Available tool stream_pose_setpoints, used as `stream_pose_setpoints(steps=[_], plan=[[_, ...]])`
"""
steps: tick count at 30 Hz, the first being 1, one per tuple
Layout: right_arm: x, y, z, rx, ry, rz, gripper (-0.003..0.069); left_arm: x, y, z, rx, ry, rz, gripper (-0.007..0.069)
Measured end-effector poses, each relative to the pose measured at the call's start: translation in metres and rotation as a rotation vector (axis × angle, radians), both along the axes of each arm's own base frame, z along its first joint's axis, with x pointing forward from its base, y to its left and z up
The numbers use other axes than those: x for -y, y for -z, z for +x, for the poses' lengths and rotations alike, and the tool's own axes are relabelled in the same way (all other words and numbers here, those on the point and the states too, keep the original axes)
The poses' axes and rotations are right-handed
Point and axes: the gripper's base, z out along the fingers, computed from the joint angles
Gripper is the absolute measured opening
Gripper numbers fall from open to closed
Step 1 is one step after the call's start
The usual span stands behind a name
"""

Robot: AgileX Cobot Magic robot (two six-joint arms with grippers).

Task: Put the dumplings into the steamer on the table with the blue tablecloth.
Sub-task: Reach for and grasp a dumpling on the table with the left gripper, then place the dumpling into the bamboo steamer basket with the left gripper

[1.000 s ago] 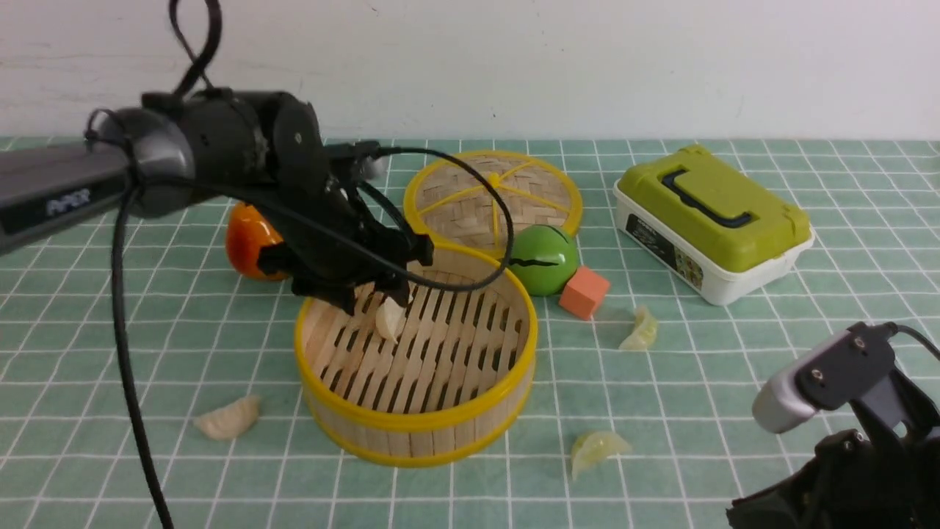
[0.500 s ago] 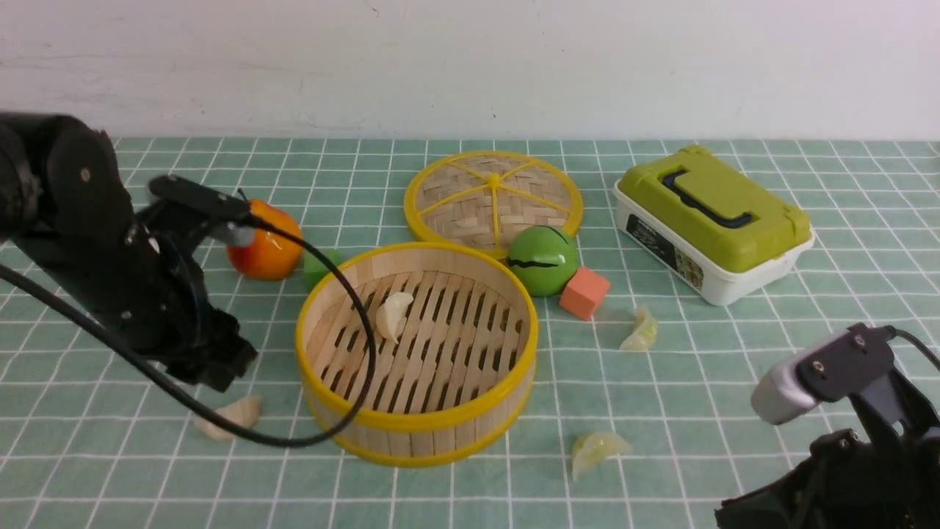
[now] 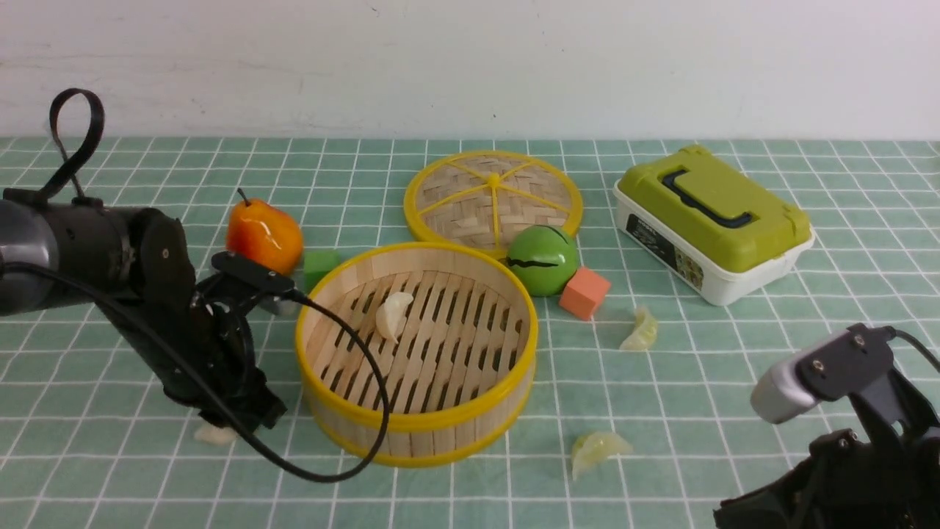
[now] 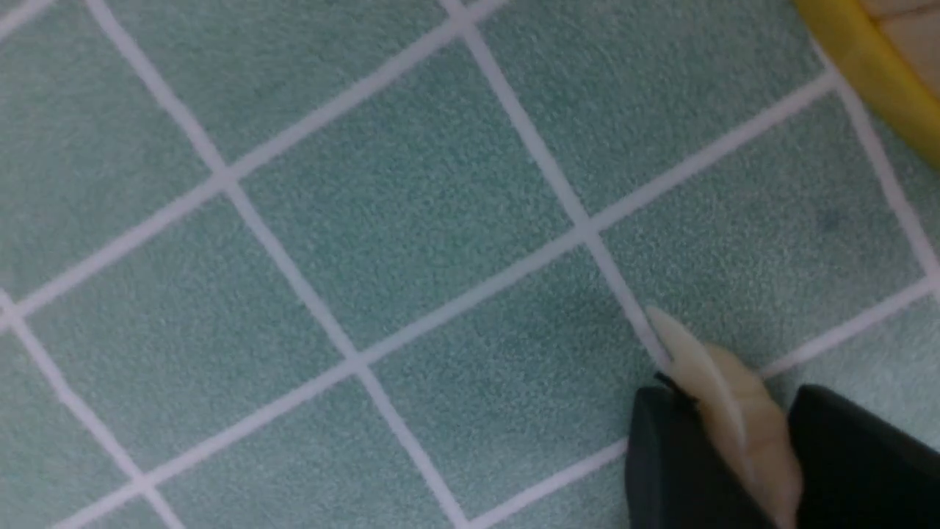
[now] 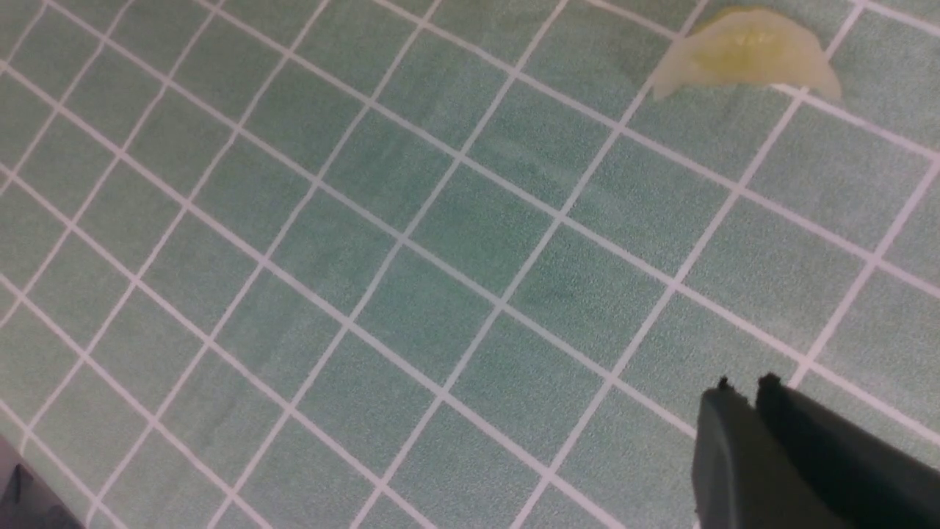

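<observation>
Dumplings: four, one already in the steamer (image 3: 411,425). That white one (image 3: 393,314) sits on the slats at the far-left, long axis roughly near-far.

Near-left dumpling (image 4: 723,411) is on the cloth (image 3: 661,397), just left of the steamer's near wall. In the wrist view its long axis runs along the fingers (image 4: 672,463), with the pointed tip sticking out past them. The front view shows only a pale sliver, so its heading in the scene is unclear.

Left gripper (image 3: 246,411) is down at the cloth, jaws narrowed onto that dumpling with a finger against each side.

Far green dumpling (image 3: 640,330) lies right of the steamer, near the orange block (image 3: 584,292), axis roughly near-far. Near green dumpling (image 3: 596,448) lies near-right of the steamer, axis roughly left-right.

Right gripper (image 5: 742,389) is above bare cloth, well apart from the near green dumpling, jaws pressed together and holding nothing.
</observation>
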Motion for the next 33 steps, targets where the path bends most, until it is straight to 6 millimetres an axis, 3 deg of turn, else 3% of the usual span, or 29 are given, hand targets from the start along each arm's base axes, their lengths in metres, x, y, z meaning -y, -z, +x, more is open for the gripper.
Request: stream_pose_setpoints(steps=[5,9,11,13,16,19,20,21,26,30,33], plan=[[0.000,0.000,0.000,0.000,0.000,0.000,0.0053,0.000,-0.005,0.001,-0.034,-0.124,-0.032,0.0178],[0.000,0.000,0.000,0.003,0.002,0.000,0.0058,0.008,-0.055,0.009,-0.035,-0.247,-0.112,0.0178],[0.000,0.000,0.001,0.010,0.007,0.000,0.0061,0.022,-0.092,0.015,0.025,-0.261,-0.201,0.0178],[0.000,-0.001,0.002,0.017,0.011,0.000,0.0062,0.052,-0.125,0.017,0.091,-0.227,-0.323,0.0178],[0.001,-0.001,0.002,0.021,0.014,0.000,0.0067,0.096,-0.144,0.022,0.170,-0.167,-0.442,0.0178],[0.001,-0.001,0.002,0.023,0.016,0.000,0.0071,0.131,-0.125,0.034,0.184,-0.168,-0.478,0.0178],[0.001,-0.001,0.002,0.024,0.015,-0.001,0.0071,0.134,-0.119,0.035,0.174,-0.176,-0.476,0.0178],[0.001,-0.001,0.002,0.025,0.013,-0.005,0.0074,0.142,-0.098,0.047,0.163,-0.218,-0.469,0.0178],[0.001,0.000,0.002,0.028,0.009,-0.013,0.0078,0.147,-0.053,0.066,0.101,-0.327,-0.442,0.0178],[0.001,0.000,0.002,0.028,0.009,-0.013,0.0084,0.149,-0.039,0.072,0.096,-0.362,-0.449,0.0188],[0.001,0.000,0.002,0.028,0.009,-0.013,0.0087,0.150,-0.034,0.073,0.090,-0.366,-0.443,0.0244]])
